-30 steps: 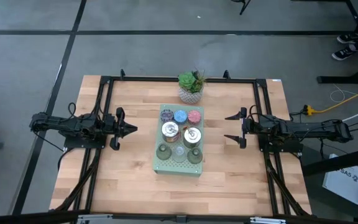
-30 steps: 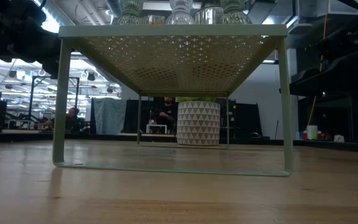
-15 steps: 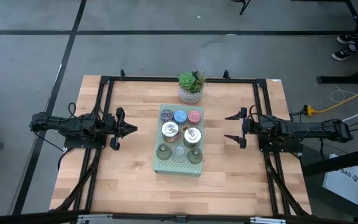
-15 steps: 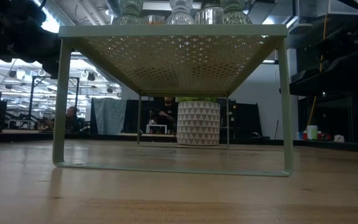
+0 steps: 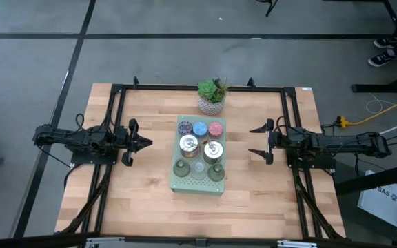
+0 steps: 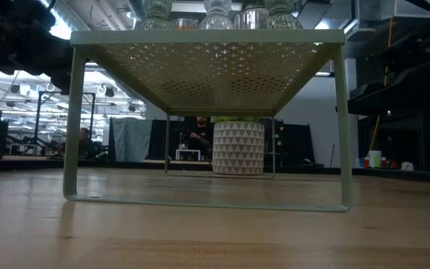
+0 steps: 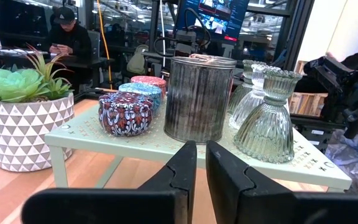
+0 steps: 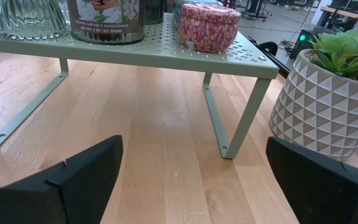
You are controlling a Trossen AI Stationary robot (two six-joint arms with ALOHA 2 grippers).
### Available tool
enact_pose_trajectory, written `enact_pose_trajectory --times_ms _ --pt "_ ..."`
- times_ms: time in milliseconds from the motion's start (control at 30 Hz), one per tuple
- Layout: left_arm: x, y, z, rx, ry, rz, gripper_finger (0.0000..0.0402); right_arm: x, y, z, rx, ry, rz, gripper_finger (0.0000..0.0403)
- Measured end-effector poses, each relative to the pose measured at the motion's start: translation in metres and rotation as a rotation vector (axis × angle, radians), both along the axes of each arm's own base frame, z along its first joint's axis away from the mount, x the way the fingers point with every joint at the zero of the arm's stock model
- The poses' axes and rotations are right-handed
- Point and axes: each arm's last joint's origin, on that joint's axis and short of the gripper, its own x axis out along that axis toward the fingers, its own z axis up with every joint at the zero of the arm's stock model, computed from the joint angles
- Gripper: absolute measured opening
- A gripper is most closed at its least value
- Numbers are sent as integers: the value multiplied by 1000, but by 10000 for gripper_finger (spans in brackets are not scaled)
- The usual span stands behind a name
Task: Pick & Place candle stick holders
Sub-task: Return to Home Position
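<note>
Nothing had moved since the earlier frames: both arms and every item stood exactly as before. On the tabletop (image 5: pixel 129 207) stood a pale green shelf (image 5: pixel 176 186), and all the candle holders (image 5: pixel 213 150) were on top of it, with none left on the wood.

- **Nearest row:** two green glass holders (image 5: pixel 182 167) stood either side of a clear one (image 5: pixel 198 167).
- **Middle row:** two silver tins (image 5: pixel 188 144) stood side by side.
- **Farthest row:** a purple tin (image 5: pixel 185 127), a blue tin (image 5: pixel 200 128) and a pink tin (image 5: pixel 216 128).
- **Beyond the shelf:** a potted plant (image 5: pixel 212 95) stood apart from it, no part of the job.

The left hand (image 5: pixel 143 143) was held up to the shelf's left, well apart from it, with its fingers pressed almost together on nothing. The right hand (image 5: pixel 256 141) lay to the shelf's right, its fingers spread wide and empty.

Both arms were judged to be drawn back because placing was finished, so the loaded shelf stood clear of any stray contact. Only parking the arms appeared outstanding.
</note>
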Motion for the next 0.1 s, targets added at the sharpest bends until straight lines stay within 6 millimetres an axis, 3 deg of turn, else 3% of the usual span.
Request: enact_pose_trajectory --times_ms 100 --pt "0 0 0 0 -1 0 28 0 0 0 0 0 0 399"
